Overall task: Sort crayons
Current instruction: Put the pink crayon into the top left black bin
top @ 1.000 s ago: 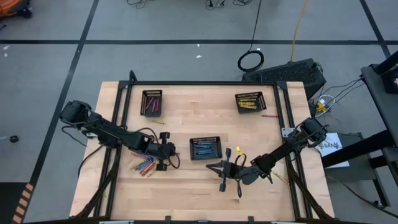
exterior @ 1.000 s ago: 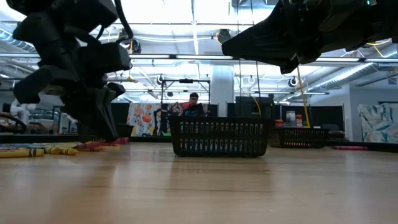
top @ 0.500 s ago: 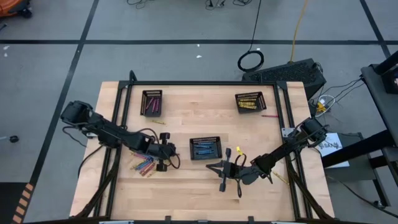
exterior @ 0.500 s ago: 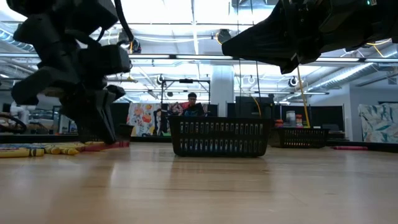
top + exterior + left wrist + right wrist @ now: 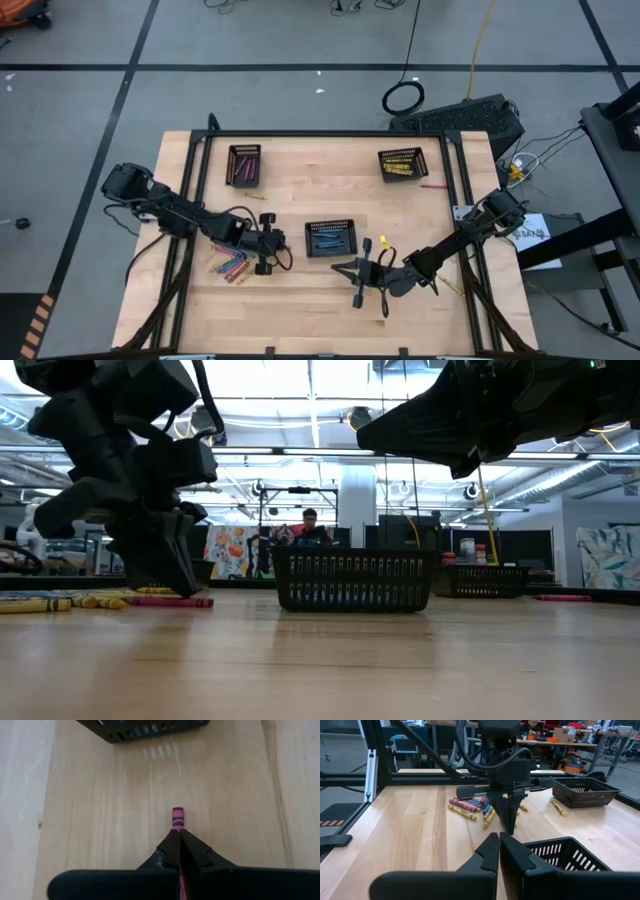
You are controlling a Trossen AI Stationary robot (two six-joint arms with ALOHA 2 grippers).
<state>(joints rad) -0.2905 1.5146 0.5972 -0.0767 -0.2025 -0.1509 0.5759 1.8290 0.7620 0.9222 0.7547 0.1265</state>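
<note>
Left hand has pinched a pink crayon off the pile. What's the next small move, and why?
Probably open and let it down on the table, to grip it afresh. The left hand is shut on the pink crayon, which lies low along the wood; the tray with pink crayons sits at the far left corner, so it needs a fresh grip before travelling.

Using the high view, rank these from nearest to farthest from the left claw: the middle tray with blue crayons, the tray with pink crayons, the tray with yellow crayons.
Measured from the left claw:
1. Middle tray with blue crayons, just beside the claw toward the table's centre.
2. Tray with pink crayons, at the far edge on the left arm's side.
3. Tray with yellow crayons, at the far edge on the right arm's side.
</note>
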